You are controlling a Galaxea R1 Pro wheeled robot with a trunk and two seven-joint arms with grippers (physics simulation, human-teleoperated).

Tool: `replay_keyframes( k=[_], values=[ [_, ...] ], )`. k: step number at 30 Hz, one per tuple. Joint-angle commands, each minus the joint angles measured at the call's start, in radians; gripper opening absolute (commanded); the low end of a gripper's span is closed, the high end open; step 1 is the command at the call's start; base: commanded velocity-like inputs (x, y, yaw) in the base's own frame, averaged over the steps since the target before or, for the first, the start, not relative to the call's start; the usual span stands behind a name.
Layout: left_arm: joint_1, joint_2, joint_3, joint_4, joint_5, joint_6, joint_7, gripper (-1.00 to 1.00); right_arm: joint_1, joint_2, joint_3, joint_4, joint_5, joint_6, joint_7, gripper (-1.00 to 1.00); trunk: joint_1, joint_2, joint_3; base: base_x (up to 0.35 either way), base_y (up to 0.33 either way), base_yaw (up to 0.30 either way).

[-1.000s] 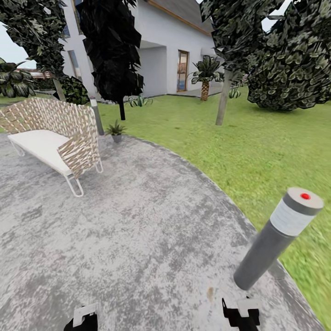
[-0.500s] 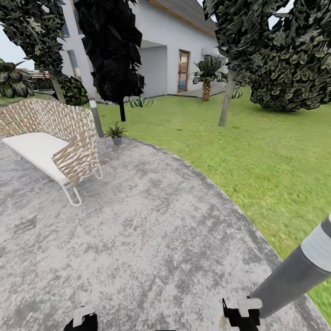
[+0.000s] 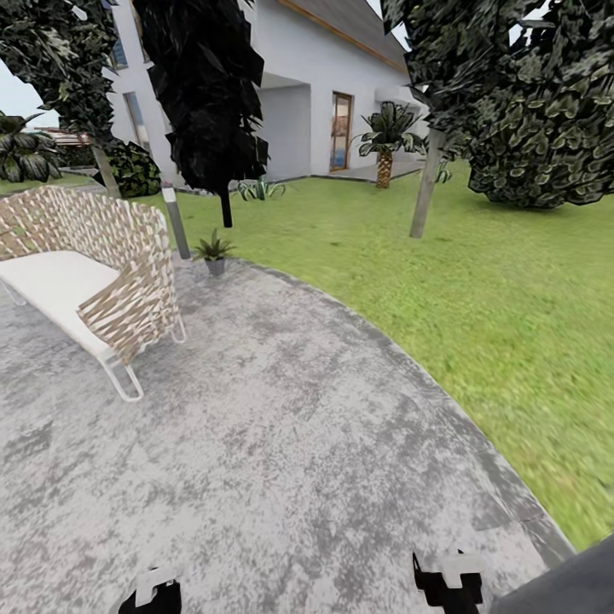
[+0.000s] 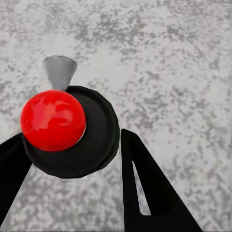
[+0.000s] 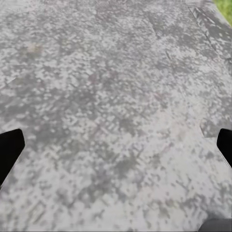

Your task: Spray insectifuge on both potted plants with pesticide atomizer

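Atomizer found; one potted plant [image 3: 211,252] far left by the wicker sofa [image 3: 85,286]. Right claw [image 5: 116,145] wide, empty; left claw [image 4: 72,159] holds the atomizer. Carry it on towards the potted plant.

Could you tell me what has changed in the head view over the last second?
The whole view has shifted, so the camera moved: the grey bollard slid off to the lower right corner, and the wicker sofa drifted lower left. Nothing was grasped or released. The small potted plant still stands at the patio edge.
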Motion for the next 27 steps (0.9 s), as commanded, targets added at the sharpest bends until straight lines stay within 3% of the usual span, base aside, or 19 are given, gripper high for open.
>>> replay_keyframes(
  k=[1,27],
  values=[
    [0.0,0.0,-0.003,0.001,0.01,-0.004,0.001,-1.0,-0.001,0.001,-0.005,0.001,0.011,-0.003,-0.005,1.0,0.0,0.0,-0.001,0.309,0.002,0.0],
    [0.0,0.001,-0.003,0.002,0.011,-0.002,0.002,-1.0,-0.001,0.001,-0.005,0.016,0.01,-0.003,-0.005,1.0,0.0,0.0,-0.001,0.324,0.0,0.0]
  ],
)
